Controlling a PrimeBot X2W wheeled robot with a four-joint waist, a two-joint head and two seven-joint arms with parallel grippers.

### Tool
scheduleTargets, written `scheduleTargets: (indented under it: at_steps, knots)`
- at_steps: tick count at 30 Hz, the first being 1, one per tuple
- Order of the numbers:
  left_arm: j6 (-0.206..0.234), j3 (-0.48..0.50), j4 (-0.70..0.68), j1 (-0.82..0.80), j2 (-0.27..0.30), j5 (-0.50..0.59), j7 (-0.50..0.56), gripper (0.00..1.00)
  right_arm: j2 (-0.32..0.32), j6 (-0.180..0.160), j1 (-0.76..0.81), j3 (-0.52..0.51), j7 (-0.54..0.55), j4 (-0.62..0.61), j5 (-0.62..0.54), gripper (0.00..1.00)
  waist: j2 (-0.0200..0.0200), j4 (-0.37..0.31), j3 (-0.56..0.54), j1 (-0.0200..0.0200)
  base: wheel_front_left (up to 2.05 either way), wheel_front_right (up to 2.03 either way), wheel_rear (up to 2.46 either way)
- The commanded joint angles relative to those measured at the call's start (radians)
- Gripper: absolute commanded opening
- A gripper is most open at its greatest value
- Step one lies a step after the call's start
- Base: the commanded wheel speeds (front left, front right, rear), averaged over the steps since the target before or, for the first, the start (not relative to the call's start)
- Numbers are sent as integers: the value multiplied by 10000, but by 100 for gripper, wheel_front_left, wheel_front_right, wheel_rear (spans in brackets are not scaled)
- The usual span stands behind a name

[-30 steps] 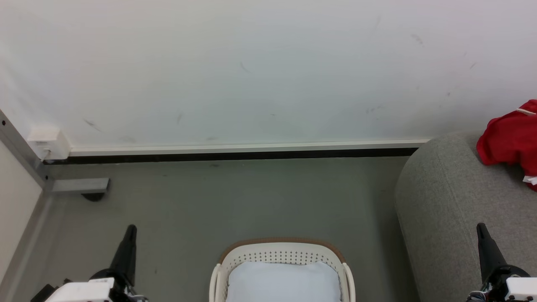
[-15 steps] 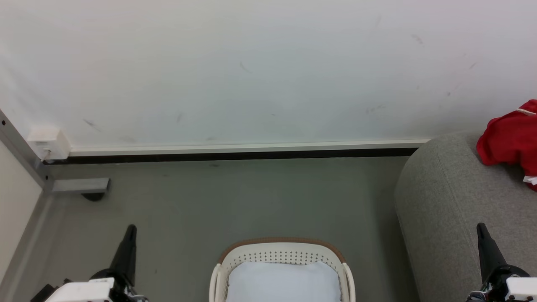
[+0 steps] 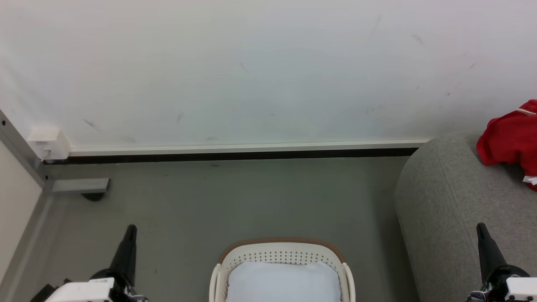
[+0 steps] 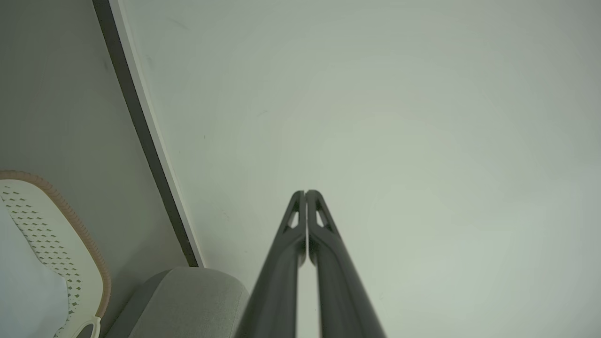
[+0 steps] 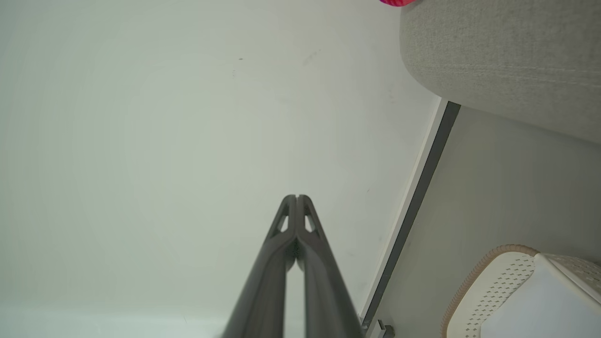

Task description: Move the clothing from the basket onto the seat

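Red garment (image 3: 509, 138) on grey sofa (image 3: 444, 197), ahead-right of right gripper (image 3: 480, 228), well apart from left gripper (image 3: 131, 230); both pairs of fingers (image 4: 281, 263) pressed together, holding nothing

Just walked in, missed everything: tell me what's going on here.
Nothing is being handled right now. The red clothing lies on the grey seat, out of the basket, which holds a pale cloth. The left gripper and right gripper are both shut on nothing, pointing toward the wall, either side of the basket.
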Motion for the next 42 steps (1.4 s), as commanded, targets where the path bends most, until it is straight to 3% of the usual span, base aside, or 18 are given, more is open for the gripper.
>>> scheduleTargets:
  at_steps: [1, 42]
  knots:
    - [-41, 19, -35, -85, 17, -134, 35, 0, 3, -21, -121, -39, 28, -54, 13, 0, 0, 0, 0, 0, 0, 0, 0]
    - [-41, 18, -37, -84, 19, -136, 34, 0, 3, -20, -121, -38, 26, -55, 14, 0, 0, 0, 0, 0, 0, 0, 0]
